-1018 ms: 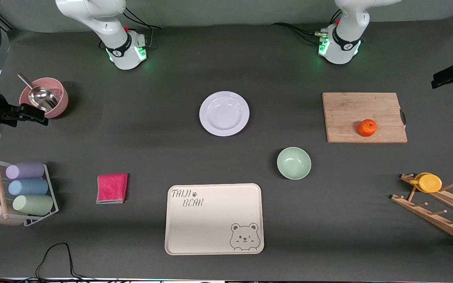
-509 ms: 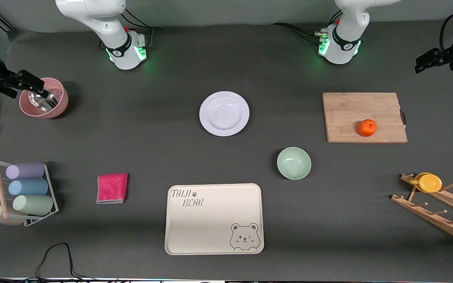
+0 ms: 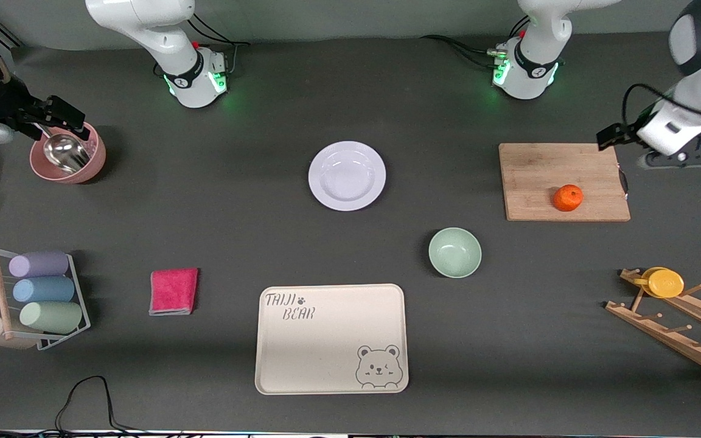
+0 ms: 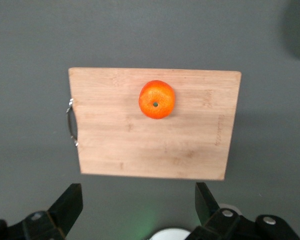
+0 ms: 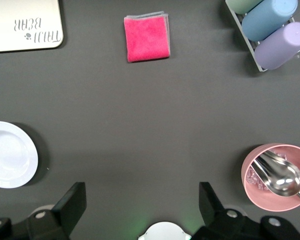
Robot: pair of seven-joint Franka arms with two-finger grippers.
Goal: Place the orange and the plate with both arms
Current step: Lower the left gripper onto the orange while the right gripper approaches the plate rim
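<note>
2 grippers, left (image 4: pixel 135 212) and right (image 5: pixel 142 210), spread, empty; orange (image 3: pixel 568 198) on board (image 3: pixel 533 167).

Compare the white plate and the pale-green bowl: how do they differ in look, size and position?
The plate is glossy white and shallow with a wide rim; the bowl is pale green and deeper. The plate looks wider across than the bowl. The bowl sits nearer the front camera and more toward the left arm's end of the table, while the plate lies about midway along it. Both are round, empty, upright and rest directly on the dark table, untouched by either gripper.
</note>
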